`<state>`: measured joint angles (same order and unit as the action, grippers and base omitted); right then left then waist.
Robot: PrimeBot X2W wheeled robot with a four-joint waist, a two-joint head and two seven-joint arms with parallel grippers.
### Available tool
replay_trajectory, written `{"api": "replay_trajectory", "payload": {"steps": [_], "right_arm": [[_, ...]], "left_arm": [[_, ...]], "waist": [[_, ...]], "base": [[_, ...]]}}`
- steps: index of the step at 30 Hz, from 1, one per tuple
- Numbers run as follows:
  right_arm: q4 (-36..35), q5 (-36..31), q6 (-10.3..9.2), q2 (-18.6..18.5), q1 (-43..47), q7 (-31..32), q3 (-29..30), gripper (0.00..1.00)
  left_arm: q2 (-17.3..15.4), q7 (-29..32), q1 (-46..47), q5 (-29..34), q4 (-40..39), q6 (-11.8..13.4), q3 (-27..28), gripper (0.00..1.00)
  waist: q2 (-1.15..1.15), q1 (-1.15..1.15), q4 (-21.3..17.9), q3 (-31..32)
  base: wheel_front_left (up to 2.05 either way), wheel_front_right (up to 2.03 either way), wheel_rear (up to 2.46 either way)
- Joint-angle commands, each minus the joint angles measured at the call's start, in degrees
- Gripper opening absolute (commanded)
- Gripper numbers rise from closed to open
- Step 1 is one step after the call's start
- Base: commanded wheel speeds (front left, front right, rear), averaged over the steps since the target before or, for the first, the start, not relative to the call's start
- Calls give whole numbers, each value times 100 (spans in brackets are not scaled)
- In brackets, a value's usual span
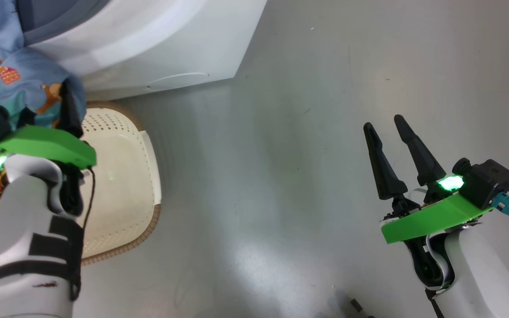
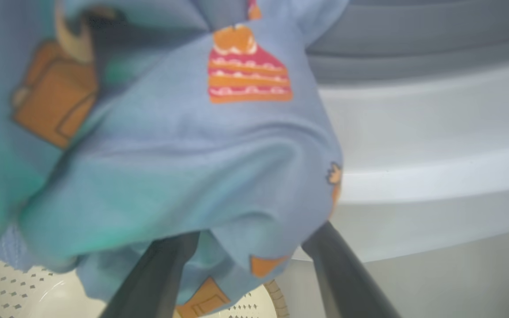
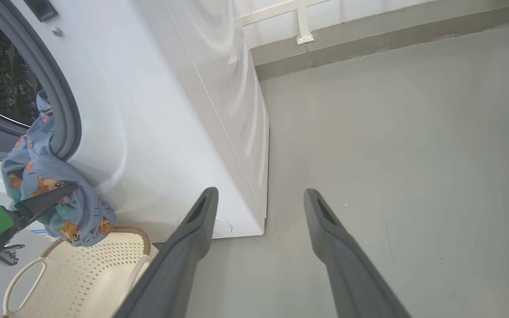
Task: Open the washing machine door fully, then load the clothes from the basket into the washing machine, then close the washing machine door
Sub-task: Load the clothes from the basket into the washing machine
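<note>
A light-blue garment of the clothes, printed with orange animals, hangs out of the washing machine over its grey gasket. Its lower end bunches just above the cream basket. My left gripper is open, its fingers spread wide with the cloth bulging between them. One of its fingers pokes into the bundle. Over bare floor to the right, my right gripper stands open and holds nothing. The washing machine door is out of view.
A small round white flap sits low on the machine's front corner. Grey floor stretches to the right of the machine as far as a wall base. The basket's visible bottom is bare.
</note>
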<state>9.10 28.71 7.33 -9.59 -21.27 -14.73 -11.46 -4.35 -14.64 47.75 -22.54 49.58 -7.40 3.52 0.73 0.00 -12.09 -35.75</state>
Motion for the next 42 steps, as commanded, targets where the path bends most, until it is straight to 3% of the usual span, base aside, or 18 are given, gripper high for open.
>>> {"api": "replay_trajectory", "payload": {"steps": [1, 10, 16, 19, 26, 34, 42], "right_arm": [[-134, -21, 16, -20, 21, -27, -122, 100], [-154, -18, 16, -17, 42, -27, -118, 100], [-165, -28, 16, -19, 50, -27, -108, 100], [-163, -39, 16, -25, 35, -27, -99, 100], [-170, -57, 16, -15, 35, -27, -52, 100], [-188, -61, 16, 36, 23, -27, -1, 100], [-185, -55, 16, 84, 7, -27, -7, 100]], "left_arm": [[-213, -36, 71, -107, 37, -9, 200, 100], [-574, -36, 430, -186, 656, -9, 639, 100], [-745, -36, 556, 8, 604, -9, 748, 100], [-782, -36, 541, 135, 437, -9, 766, 0], [-657, -36, 257, 369, -217, -9, 873, 0], [-256, -36, -279, 843, -1895, -9, 1223, 0], [-152, -36, -251, 1037, -2789, -9, 916, 0]], "waist": [[0, 0, -24, -6], [0, 0, -70, -39], [0, 0, -41, -54], [0, 0, -8, -51], [0, 0, 93, -26], [0, 0, 186, -33], [0, 0, 194, -37]], "base": [[0, 0, 0], [0, 0, 0], [0, 0, 0], [0, 0, 0], [0, 0, 0], [0, 0, 0], [0, 0, 0]]}}
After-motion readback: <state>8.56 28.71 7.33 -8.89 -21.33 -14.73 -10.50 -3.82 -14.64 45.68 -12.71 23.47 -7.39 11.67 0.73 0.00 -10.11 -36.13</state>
